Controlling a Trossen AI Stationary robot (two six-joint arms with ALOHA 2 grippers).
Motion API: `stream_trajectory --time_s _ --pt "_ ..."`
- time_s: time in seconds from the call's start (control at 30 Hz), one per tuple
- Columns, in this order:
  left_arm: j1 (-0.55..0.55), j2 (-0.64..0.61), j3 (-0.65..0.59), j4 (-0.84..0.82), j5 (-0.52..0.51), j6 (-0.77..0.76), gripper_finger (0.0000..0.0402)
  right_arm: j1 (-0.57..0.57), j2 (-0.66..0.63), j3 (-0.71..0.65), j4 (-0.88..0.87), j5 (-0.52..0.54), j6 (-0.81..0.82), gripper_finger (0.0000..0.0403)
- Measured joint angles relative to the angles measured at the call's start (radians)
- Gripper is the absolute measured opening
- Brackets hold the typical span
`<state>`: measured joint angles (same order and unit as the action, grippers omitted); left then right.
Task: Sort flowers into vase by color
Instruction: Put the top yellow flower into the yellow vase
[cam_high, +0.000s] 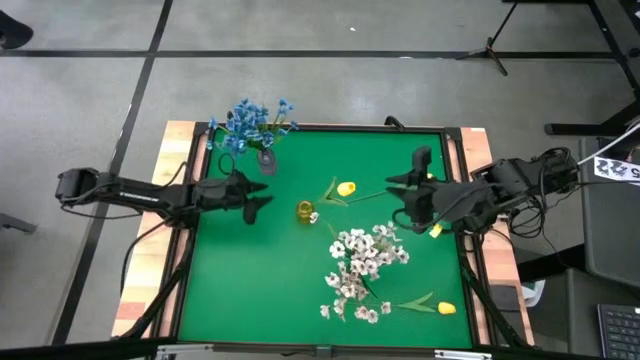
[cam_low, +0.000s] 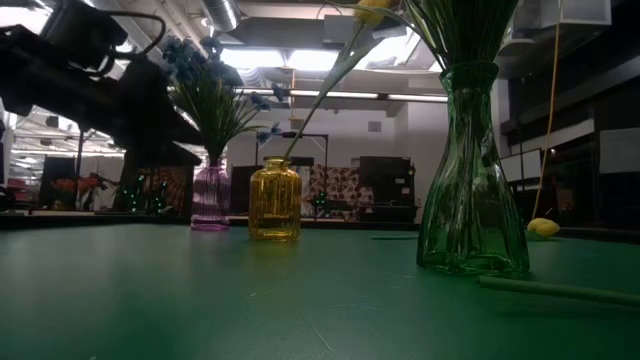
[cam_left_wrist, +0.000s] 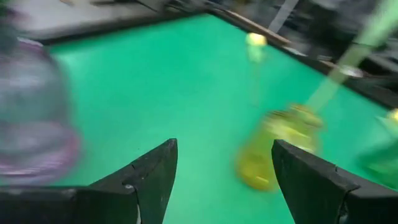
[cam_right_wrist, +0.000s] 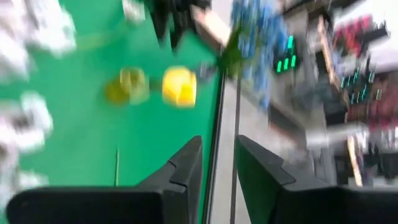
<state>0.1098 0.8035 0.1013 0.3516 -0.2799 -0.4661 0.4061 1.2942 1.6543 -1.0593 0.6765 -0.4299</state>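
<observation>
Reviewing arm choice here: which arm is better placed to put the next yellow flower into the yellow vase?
Probably the right. Its tool appears part open and empty, above the table; the left tool is open, empty.

Green table (cam_high: 250, 290): three vases, perhaps two loose tulips (cam_high: 437, 307)

The green mat's (cam_high: 240, 290) lower left corner lies bare. Vases (cam_high: 306, 212) stand mid-table, and white sprigs (cam_high: 362, 265) crowd the right.
</observation>
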Motion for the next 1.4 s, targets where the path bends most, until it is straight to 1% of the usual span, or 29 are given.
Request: stream_trajectory --time_s 0.1,0.23,0.37,0.5,0.57,0.63,0.8,0.97,1.07,1.13,1.2,1.4 --pt "-0.054 -0.01 0.0 0.004 0.057 -0.037 0.0255 0.0 0.0 -0.001 -0.16 0.05 0.132 0.0097" --pt "-0.123 -0.013 0.0 0.007 0.068 -0.095 0.0255 0.0 -0.012 -0.063 -0.272 0.12 0.242 0.0097" --pt "-0.178 -0.012 0.0 0.051 0.068 -0.112 0.0255 -0.022 -0.046 -0.175 -0.276 0.098 0.241 0.0097" --pt "-0.219 -0.013 0.0 0.12 0.068 -0.089 0.0255 -0.104 -0.093 -0.31 -0.262 0.048 0.237 0.0097" --pt "-0.231 -0.012 0.0 0.139 0.068 -0.085 0.0255 -0.165 -0.128 -0.385 -0.208 0.006 0.197 0.0097" --pt "-0.241 -0.012 0.0 0.163 0.068 -0.085 0.0255 -0.234 -0.168 -0.462 -0.111 -0.063 0.118 0.0097" --pt "-0.249 -0.012 0.0 0.154 0.068 -0.085 0.0255 -0.449 -0.245 -0.626 0.175 -0.335 -0.106 0.0097" --pt "-0.25 -0.012 0.0 0.156 0.068 -0.102 0.0255 -0.665 -0.247 -0.758 0.339 -0.558 -0.247 0.0097" --pt "-0.251 -0.012 0.0 0.156 0.068 -0.102 0.0255 -0.77 -0.228 -0.839 0.398 -0.673 -0.315 0.0097" --pt "-0.254 -0.012 0.0 0.157 0.067 -0.103 0.0255 -0.82 -0.214 -0.884 0.431 -0.711 -0.356 0.0097" --pt "-0.254 -0.012 0.0 0.155 0.067 -0.103 0.0255 -0.855 -0.196 -0.92 0.448 -0.715 -0.384 0.0097" --pt "-0.254 -0.012 0.0 0.155 0.066 -0.104 0.0255 -0.909 -0.13 -0.993 0.509 -0.731 -0.429 0.0097"
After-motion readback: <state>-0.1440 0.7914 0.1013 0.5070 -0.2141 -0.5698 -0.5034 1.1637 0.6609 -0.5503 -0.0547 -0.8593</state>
